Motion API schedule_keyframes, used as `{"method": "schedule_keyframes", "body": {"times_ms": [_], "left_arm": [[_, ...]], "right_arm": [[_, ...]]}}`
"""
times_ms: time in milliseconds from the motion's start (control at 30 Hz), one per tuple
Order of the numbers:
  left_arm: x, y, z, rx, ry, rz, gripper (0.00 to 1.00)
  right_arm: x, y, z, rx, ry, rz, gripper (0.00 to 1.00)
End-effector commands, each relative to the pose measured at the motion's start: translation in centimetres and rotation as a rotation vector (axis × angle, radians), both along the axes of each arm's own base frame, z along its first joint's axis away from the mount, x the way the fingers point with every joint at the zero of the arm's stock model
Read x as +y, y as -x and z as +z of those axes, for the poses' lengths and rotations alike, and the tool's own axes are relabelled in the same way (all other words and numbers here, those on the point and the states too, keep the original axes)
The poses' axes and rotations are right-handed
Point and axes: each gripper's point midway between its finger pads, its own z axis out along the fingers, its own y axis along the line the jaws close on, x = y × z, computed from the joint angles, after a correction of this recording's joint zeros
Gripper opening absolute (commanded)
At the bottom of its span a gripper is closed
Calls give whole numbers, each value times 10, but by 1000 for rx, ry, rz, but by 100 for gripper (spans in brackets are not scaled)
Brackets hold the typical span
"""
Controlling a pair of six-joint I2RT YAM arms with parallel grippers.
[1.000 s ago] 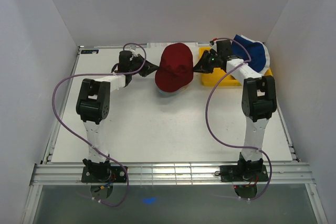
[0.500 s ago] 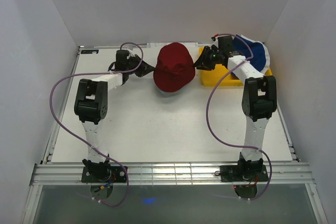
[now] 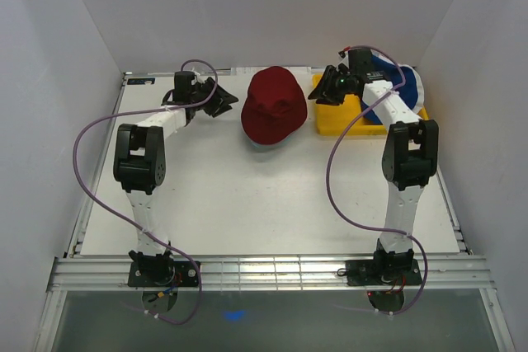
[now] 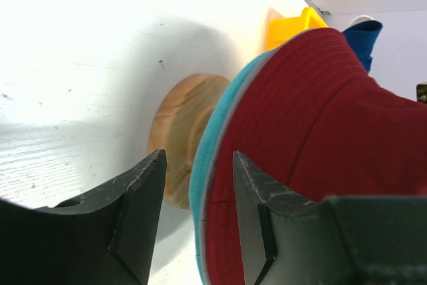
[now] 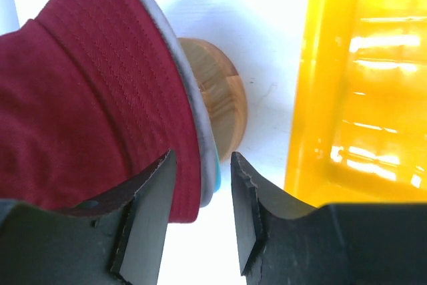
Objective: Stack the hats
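Left gripper (image 3: 224,103) hangs w/ its jaws parted and nothing betw. them, just off the left side of the red hat (image 3: 272,105), near it but not touching. From the left wrist cam both black fingers frame the hat's brim w/ a clear gap on the left side only.

Same on the other side: right gripper (image 3: 318,95) is spread apart and empty, at the right of the red hat and over the left edge of the yellow tray (image 3: 334,125).

Red hat sits at the far-centre of the table (image 3: 247,204), crown up, on top of a stack. Under its brim a thin grey brim (image 5: 192,101) shows, and below that a teal hat (image 4: 200,171), only its edge visible. The whole stack rests on a round wooden stand (image 4: 177,125), whose base pokes out underneath in both wrist views. Stand and tray are close together but apart, w/ a strip of white table betw. them.

Blue hat (image 3: 408,80) lies at the far right end of the tray, partly behind the right arm. Something white shows along its edge; can't tell what it is.
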Motion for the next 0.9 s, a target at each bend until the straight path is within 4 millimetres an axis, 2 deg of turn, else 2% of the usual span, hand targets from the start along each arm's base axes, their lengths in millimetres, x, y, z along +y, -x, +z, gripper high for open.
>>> {"method": "schedule_keyframes", "body": {"times_ms": [0,167,200,233,300,333,367,400,433,467,500,533,600,667,733,867], "left_arm": [[2,-2,78,-155,25,-32,55],[4,6,115,-217,21,-52,57],[5,7,122,-228,22,-53,58],[5,10,127,-238,22,-57,58],[5,18,144,-266,28,-59,58],[5,22,146,-268,33,-60,58],[5,29,159,-286,47,-56,58],[4,34,165,-294,57,-60,58],[3,40,162,-286,70,-68,58],[1,45,167,-298,80,-75,58],[-2,52,179,-322,95,-81,58],[-5,58,177,-319,105,-97,58],[-12,70,186,-329,122,-118,58],[-16,78,183,-325,130,-134,58],[-23,88,185,-329,136,-156,59],[-28,100,186,-331,144,-185,58]], "right_arm": [[-21,-10,48,-86,29,-35,45],[-76,-19,87,-152,107,-158,48],[-87,-16,87,-137,135,-178,48],[-112,-19,93,-144,161,-233,48],[-145,-19,98,-135,191,-305,49],[-174,-21,98,-127,209,-370,50],[-189,-20,99,-120,215,-402,50],[-215,-20,99,-116,218,-453,50],[-227,-20,96,-102,223,-485,50],[-239,-20,95,-97,233,-512,51],[-249,-20,94,-93,246,-537,53],[-268,-22,91,-89,276,-586,54],[-289,-22,85,-74,295,-637,56],[-304,-26,72,-48,313,-685,59],[-313,-29,57,-23,325,-707,60],[-320,-38,45,-20,337,-726,65]]}}
